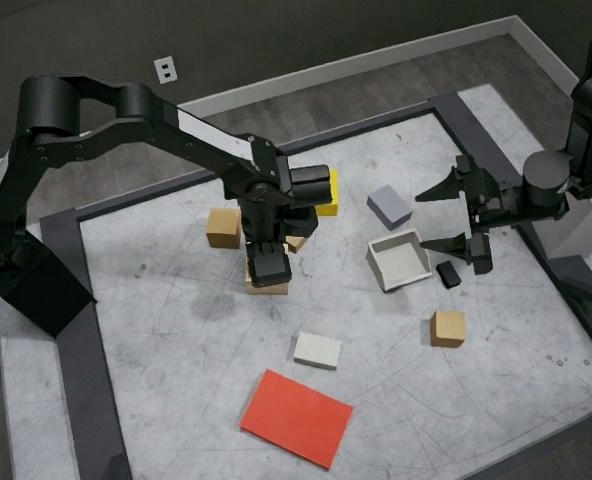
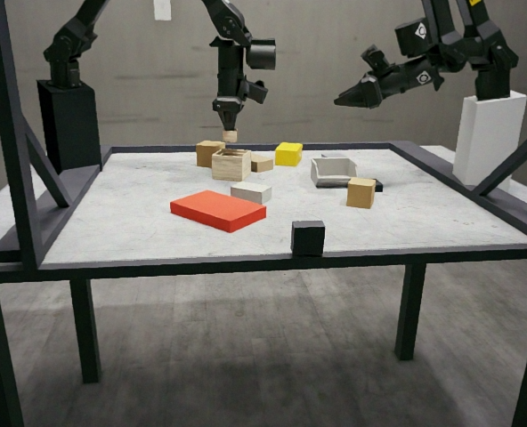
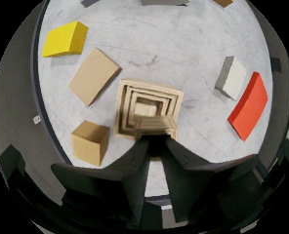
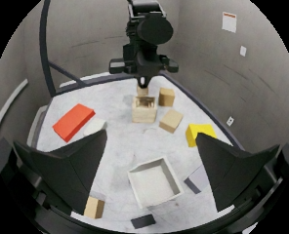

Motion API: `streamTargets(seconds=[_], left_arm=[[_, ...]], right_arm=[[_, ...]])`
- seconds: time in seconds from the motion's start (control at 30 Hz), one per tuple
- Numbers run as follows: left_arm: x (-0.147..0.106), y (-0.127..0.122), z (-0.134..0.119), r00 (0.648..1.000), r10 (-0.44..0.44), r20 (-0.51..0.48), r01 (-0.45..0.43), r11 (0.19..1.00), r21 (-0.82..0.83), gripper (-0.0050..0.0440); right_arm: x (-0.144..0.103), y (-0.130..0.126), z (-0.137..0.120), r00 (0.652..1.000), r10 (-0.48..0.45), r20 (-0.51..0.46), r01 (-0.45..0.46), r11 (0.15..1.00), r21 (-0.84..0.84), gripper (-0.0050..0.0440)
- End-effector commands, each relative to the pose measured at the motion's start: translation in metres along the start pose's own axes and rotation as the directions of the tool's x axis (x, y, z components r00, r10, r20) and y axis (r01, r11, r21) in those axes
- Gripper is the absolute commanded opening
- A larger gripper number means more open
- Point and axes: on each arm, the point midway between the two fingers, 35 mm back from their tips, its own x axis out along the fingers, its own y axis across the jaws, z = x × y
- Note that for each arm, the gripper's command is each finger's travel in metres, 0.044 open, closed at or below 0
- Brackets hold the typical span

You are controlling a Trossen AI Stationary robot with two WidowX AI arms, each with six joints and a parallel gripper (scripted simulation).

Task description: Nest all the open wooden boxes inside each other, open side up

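A light wooden open box [image 1: 266, 283] stands upright on the table left of centre, also seen in the exterior view [image 2: 231, 164]. The left wrist view shows smaller boxes nested inside it [image 3: 148, 107]. My left gripper [image 2: 227, 123] points straight down above it and is shut on a small wooden box [image 2: 229, 134], which hangs a little above the big box's rim. In the top view the left gripper [image 1: 268, 268] hides most of the stack. My right gripper [image 1: 420, 220] is open and empty, raised well above the table at the right, as the exterior view also shows [image 2: 339, 101].
A white open tray [image 1: 399, 258] lies below the right gripper, with a black block [image 1: 447, 273] and a grey block [image 1: 388, 206] beside it. Tan cubes [image 1: 223, 227] [image 1: 447, 328], a tan block [image 1: 295, 242], a yellow block [image 1: 328, 193], a white block [image 1: 317, 350] and a red slab [image 1: 296, 417] lie around.
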Motion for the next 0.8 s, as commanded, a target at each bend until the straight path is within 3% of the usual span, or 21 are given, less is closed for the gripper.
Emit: streamTargets(seconds=[0.0,0.2,0.43,0.5,0.77], left_arm=[[-0.0157,-0.0014,0.0083,0.999,-0.004,0.045,0.005,0.999,-0.035,0.0110],[-0.0155,-0.0004,0.0080,0.999,-0.003,0.045,0.013,0.973,-0.229,0.0110],[-0.0152,0.0000,0.0075,0.999,-0.003,0.044,0.022,0.888,-0.458,0.0110],[-0.0152,0.0000,0.0075,0.999,-0.003,0.044,0.022,0.888,-0.458,0.0110],[-0.0149,0.0009,0.0069,0.999,-0.003,0.042,0.031,0.726,-0.687,0.0110]], right_arm=[[-0.0002,0.0008,0.0038,1.000,0.002,0.014,-0.002,1.000,0.005,0.0400],[-0.0002,0.0008,0.0038,1.000,0.002,0.014,-0.002,1.000,0.005,0.0400],[-0.0002,0.0008,0.0038,1.000,0.002,0.014,-0.002,1.000,0.005,0.0400],[-0.0002,0.0008,0.0038,1.000,0.002,0.014,-0.002,1.000,0.005,0.0400],[-0.0002,0.0008,0.0038,1.000,0.002,0.014,-0.002,1.000,0.005,0.0400]])
